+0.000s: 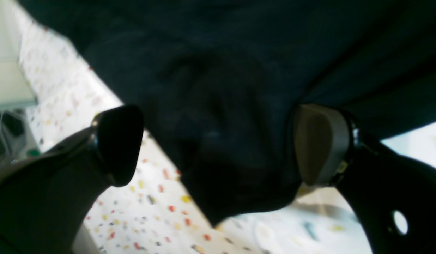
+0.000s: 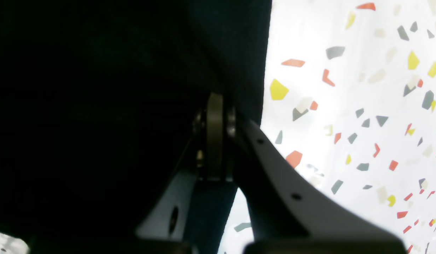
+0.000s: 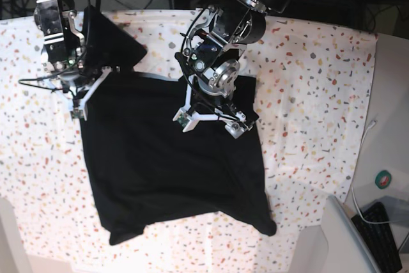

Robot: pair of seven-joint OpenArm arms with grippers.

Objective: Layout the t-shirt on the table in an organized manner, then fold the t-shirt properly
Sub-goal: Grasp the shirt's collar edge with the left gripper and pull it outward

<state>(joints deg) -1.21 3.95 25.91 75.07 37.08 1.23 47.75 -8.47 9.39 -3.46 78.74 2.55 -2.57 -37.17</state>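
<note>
Black t-shirt (image 3: 172, 171) spread (hem rumpled).

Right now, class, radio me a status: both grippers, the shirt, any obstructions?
Left gripper open, jaws astride black cloth t-shirt. Right gripper shut on shirt's edge. Shirt spread plain side up on white flecked table, hem uneven. Nothing in the way.

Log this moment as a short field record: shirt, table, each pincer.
shirt: black t-shirt, plain side up, spread but rumpled, lower hem uneven
table: white flecked table, shirt lies on it
left pincer: left pincer open, jaws either side of a bunched part of the shirt, not closed on it
right pincer: right pincer shut, at the shirt's edge; base view suggests it pinches the cloth
</note>
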